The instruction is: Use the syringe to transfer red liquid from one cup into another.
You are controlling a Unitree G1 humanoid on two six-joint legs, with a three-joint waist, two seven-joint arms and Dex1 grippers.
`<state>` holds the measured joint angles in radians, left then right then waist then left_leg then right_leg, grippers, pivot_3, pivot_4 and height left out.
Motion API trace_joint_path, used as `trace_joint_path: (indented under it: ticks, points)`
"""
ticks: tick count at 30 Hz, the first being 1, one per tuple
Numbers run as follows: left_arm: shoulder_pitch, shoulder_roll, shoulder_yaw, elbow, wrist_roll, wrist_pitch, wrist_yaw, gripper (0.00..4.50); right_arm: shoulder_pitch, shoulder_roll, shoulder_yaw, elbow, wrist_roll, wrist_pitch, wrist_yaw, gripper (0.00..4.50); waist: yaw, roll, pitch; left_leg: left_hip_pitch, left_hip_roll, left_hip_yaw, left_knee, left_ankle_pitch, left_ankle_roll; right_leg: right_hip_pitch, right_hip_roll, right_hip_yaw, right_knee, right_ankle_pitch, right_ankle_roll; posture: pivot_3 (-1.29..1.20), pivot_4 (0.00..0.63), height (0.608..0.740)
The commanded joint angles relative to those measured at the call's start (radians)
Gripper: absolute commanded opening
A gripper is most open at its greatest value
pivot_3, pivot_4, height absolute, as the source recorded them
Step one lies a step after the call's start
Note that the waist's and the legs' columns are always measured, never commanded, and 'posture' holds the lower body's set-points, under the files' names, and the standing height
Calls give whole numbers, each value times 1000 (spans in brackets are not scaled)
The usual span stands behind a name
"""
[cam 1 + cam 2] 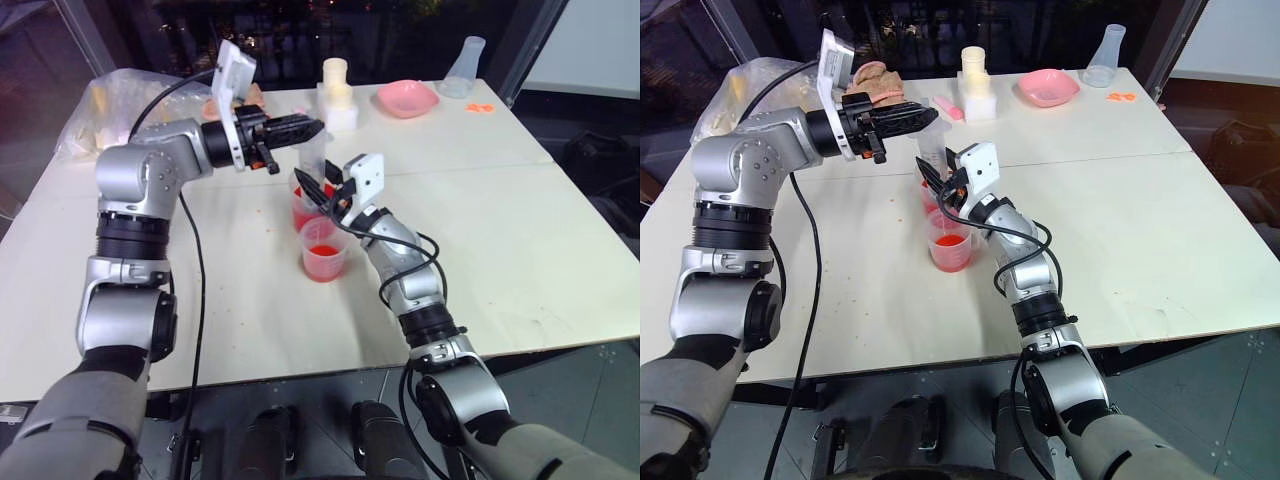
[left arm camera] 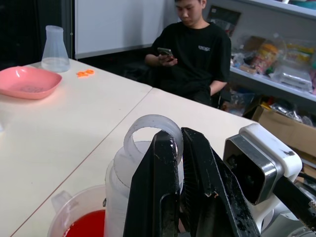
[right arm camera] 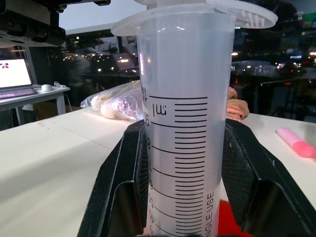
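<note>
my right end effector (image 1: pixel 322 190) is clamped around the barrel of the syringe (image 3: pixel 182 123), holding it upright with its lower end down in the farther cup (image 1: pixel 303 208), the one with the deeper red liquid (image 1: pixel 303 218). my left end effector (image 1: pixel 300 129) reaches in level from nine o'clock with its fingers (image 2: pixel 160 187) pressed together on the ring of the white plunger (image 2: pixel 153 131) at the top of the syringe. the nearer cup (image 1: pixel 323 249) sits touching the farther one at its six o'clock side and has only a shallow pool of red at the bottom. i judge the step in hand to be drawing liquid up: the barrel looks clear above the cup, so little or nothing is loaded. to do it well i should keep the right grip firm and the barrel vertical, pull the plunger straight up along the barrel's axis and slowly, so the tip stays under the surface and no air comes in, and avoid nudging the cups on the table (image 1: pixel 520 250), since they stand close together. on the barrel i can read "ml" beside the black graduation lines, and lower down part of a vertical line ending in "use"; the small numerals beside the marks are half hidden by my finger.
</note>
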<state>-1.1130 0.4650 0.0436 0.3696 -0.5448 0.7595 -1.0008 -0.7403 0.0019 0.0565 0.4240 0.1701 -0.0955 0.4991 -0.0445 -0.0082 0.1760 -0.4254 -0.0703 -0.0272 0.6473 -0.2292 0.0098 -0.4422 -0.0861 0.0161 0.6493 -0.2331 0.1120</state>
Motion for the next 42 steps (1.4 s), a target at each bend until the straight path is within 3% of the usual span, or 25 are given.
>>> trace_joint_path:
  ticks: [1, 42]
  points:
    - [-28, -6, 5, -24, -10, 6, -12, 17, -21, 22, 9, -54, 14, -4, 4, 1438, 0, 0, 0, 0, 0, 0, 0, 0, 0, 0, 0, 0, 0, 0, 0, 0, 150, 740]
    - [-144, -9, 81, 9, -28, -42, 26, 17, 36, 51, 49, -64, 17, 28, 36, 1438, 0, 0, 0, 0, 0, 0, 0, 0, 0, 0, 0, 0, 0, 0, 0, 0, 150, 740]
